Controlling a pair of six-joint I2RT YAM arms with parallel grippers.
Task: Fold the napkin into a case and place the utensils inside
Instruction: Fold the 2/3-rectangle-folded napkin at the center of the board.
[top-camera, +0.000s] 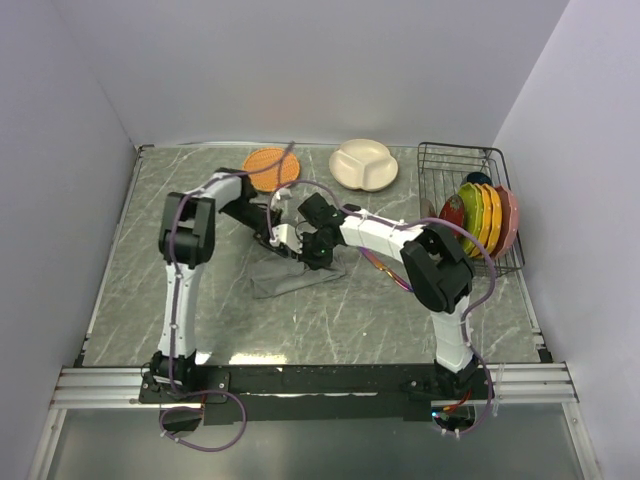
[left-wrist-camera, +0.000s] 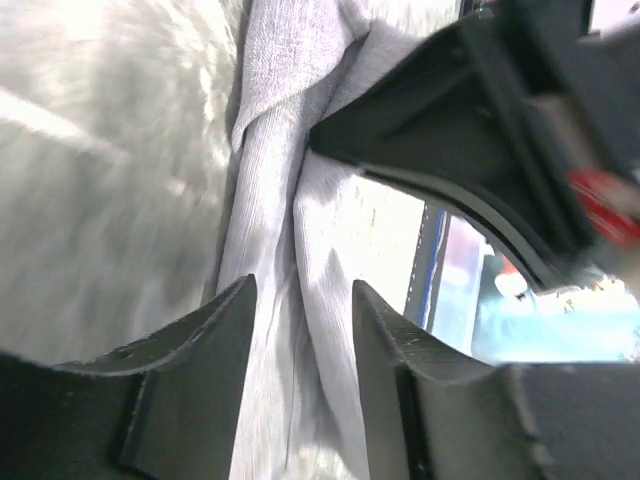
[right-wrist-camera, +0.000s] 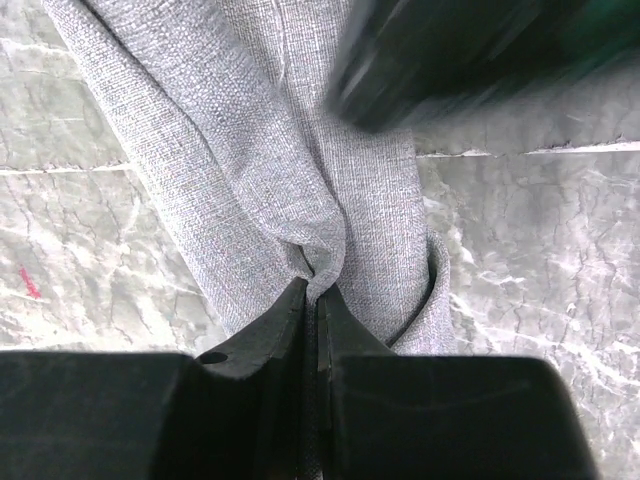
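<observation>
The grey napkin lies bunched in the middle of the table. My right gripper is shut on a pinched fold of the napkin; its fingers meet on the cloth at the gripper tip. My left gripper is open, and its jaws stand either side of a raised ridge of the napkin, tips at mid-frame. The right gripper's black body is close by. A slim purple-gold piece, apparently the utensils, lies right of the napkin, partly under my right arm.
A round orange woven mat and a cream divided plate lie at the back. A black wire rack with several coloured plates stands at the right wall. Walls close three sides.
</observation>
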